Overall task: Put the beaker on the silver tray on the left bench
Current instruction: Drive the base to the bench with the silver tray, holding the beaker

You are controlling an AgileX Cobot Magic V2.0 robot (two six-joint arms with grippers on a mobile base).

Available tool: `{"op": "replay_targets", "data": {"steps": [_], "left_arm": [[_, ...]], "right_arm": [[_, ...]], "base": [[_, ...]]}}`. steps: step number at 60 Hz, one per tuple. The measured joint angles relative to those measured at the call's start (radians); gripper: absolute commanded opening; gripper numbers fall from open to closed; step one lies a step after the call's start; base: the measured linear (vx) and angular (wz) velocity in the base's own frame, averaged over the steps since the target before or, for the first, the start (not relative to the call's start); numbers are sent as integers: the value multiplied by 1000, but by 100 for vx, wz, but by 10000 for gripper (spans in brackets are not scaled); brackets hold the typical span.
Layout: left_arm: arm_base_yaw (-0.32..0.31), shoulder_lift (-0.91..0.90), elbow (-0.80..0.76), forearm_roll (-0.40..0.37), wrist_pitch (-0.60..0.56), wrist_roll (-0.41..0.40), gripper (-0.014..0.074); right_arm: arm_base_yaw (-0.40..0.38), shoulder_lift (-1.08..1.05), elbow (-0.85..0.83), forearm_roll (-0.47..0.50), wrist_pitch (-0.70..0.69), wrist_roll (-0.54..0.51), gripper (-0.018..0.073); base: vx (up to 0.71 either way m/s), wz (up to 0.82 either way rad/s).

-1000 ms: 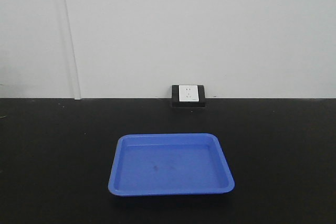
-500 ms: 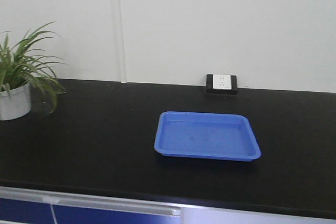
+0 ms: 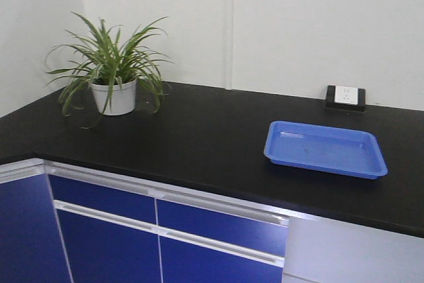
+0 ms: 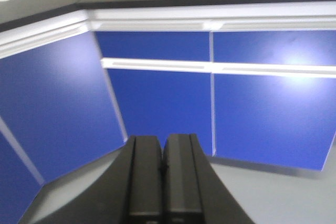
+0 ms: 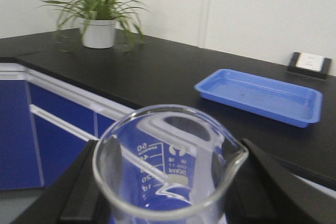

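View swings left: plant (image 3: 109, 64) appears, blue tray (image 3: 324, 148) shifts right. The right gripper (image 5: 170, 200) clasps the beaker (image 5: 168, 161); left gripper (image 4: 163, 177) closed, empty. No silver tray in sight, so likely mid-transit.

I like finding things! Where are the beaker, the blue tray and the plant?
beaker (image 5: 168, 174): right wrist view, glass wall.
blue tray (image 3: 324, 148): front view, bare floor.
plant (image 3: 113, 69): front view, leaves above the pot.

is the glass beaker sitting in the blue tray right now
No, the small clear glass beaker is held between the right gripper's black fingers, and the blue plastic tray holds nothing.
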Motion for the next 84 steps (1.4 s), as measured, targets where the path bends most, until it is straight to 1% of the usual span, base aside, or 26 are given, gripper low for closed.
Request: {"op": "replay_targets", "data": {"steps": [38,63,84], "left_arm": [[0,0,0,0,0,0,1],[0,0,0,0,0,0,1],[0,0,0,0,0,0,1]], "right_arm": [[0,0,0,0,0,0,-11],[0,0,0,0,0,0,-11],[0,0,0,0,0,0,-11]], "base": [[-29,44],[-16,74],[0,77]]}}
